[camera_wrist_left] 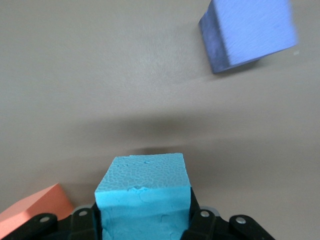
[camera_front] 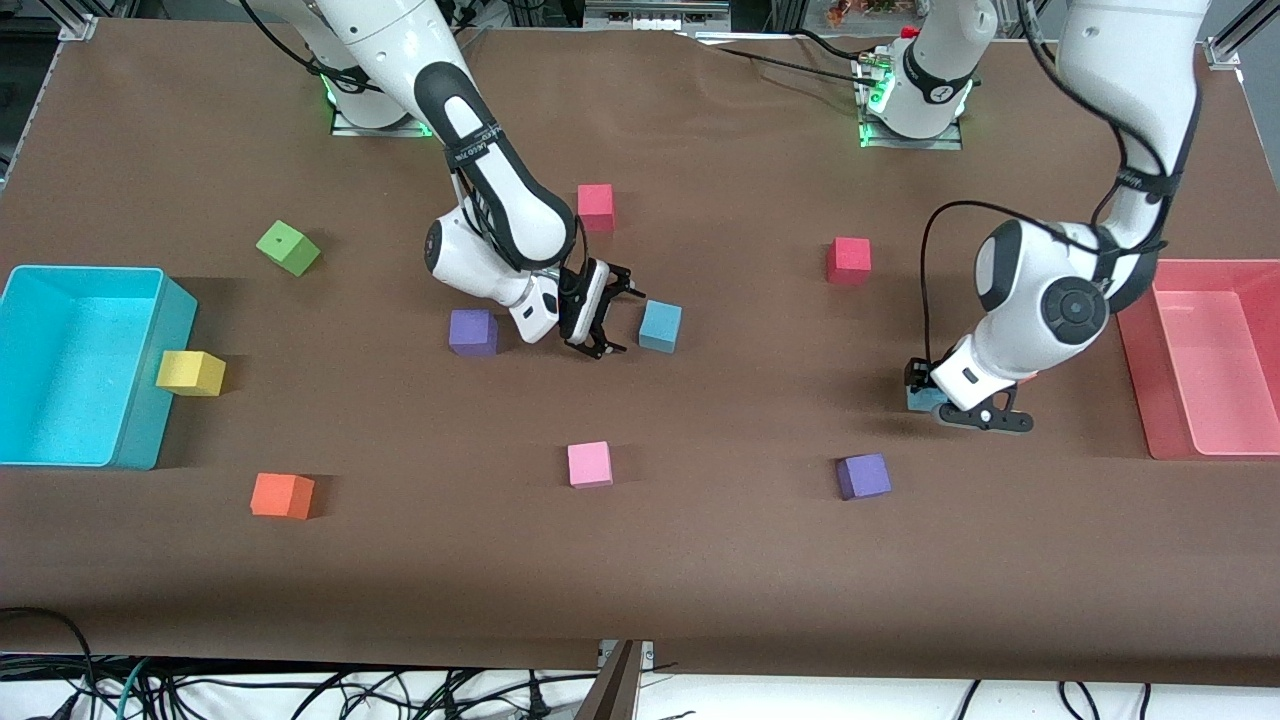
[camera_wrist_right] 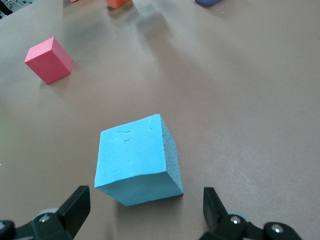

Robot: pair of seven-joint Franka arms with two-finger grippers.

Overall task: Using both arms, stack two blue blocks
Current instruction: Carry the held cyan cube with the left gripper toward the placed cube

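One blue block (camera_front: 660, 326) lies near the table's middle. My right gripper (camera_front: 612, 316) is tilted low beside it, open, and the block (camera_wrist_right: 137, 160) sits just ahead of the spread fingers (camera_wrist_right: 75, 210), not between them. The other blue block (camera_front: 920, 398) is toward the left arm's end of the table, mostly hidden under the wrist. My left gripper (camera_front: 945, 405) is a little above the table, with the block between its fingers. In the left wrist view this block (camera_wrist_left: 142, 192) fills the gap between the black fingers (camera_wrist_left: 202, 220).
Purple blocks (camera_front: 473, 332) (camera_front: 863, 476), red blocks (camera_front: 595, 207) (camera_front: 848, 260), a pink block (camera_front: 589, 464), an orange block (camera_front: 282, 495), a yellow block (camera_front: 190, 372) and a green block (camera_front: 288, 247) are scattered about. A cyan bin (camera_front: 30, 370) and a red bin (camera_front: 1150, 380) stand at the table's ends.
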